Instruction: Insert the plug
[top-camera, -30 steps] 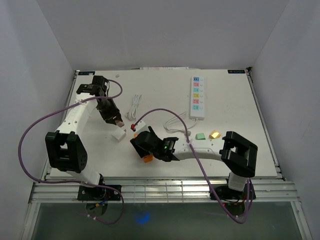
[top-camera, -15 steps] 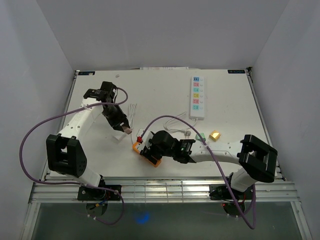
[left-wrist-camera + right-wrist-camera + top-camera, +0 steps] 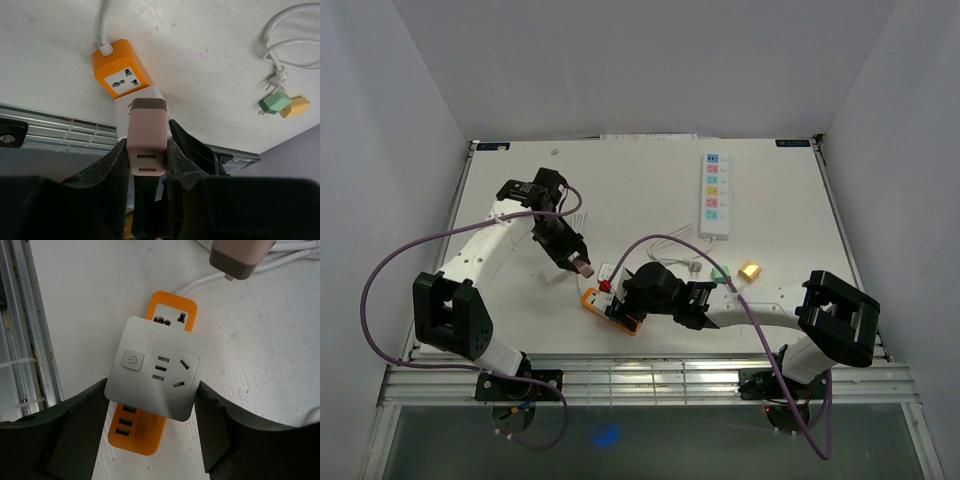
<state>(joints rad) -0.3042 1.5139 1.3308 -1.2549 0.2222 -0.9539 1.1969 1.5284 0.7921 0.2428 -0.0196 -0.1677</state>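
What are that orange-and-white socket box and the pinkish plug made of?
The socket box looks like moulded plastic: a matte white face over an orange body, with smooth rounded corners. The pinkish plug is probably plastic too, satin-finished with a darker brown cap, uniform colour and soft edges. Sight alone cannot confirm either.

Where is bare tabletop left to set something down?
Far middle, between the left arm and the long white power strip; also right of that strip. Crowded centre-front: left claw with pinkish plug adapter, right claw on the orange-and-white socket block.
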